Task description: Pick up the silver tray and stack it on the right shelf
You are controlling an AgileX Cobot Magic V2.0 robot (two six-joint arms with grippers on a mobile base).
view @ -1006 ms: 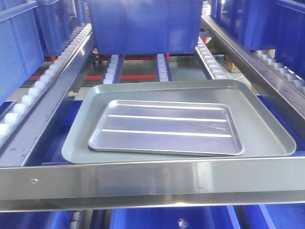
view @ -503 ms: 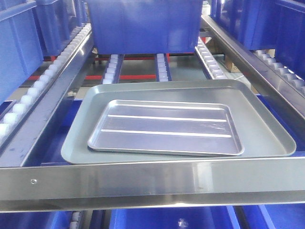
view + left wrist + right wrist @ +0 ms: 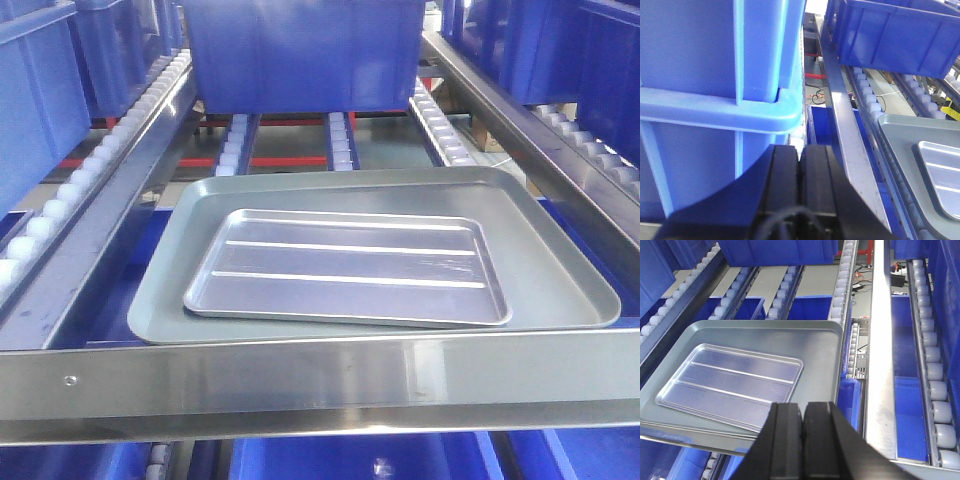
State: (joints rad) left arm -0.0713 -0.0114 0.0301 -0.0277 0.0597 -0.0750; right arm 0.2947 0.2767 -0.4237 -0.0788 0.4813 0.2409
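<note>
Roller shelf [image 3: 330, 385] — silver tray [image 3: 345, 268] nests inside grey tray [image 3: 560, 270], ungrasped; left gripper [image 3: 801, 165] and right gripper [image 3: 803, 415] both closed, empty.

You were working in a warehouse or factory parts-storage aisle. Steel-framed flow racks [image 3: 120, 190] ran in sloping lanes of small white rollers [image 3: 932, 370], closed by a broad shiny front bar [image 3: 330, 385]. Behind that bar blue plastic bins [image 3: 300, 50] sat on the rollers, with more blue bins [image 3: 907, 415] on the level beneath it.
</note>
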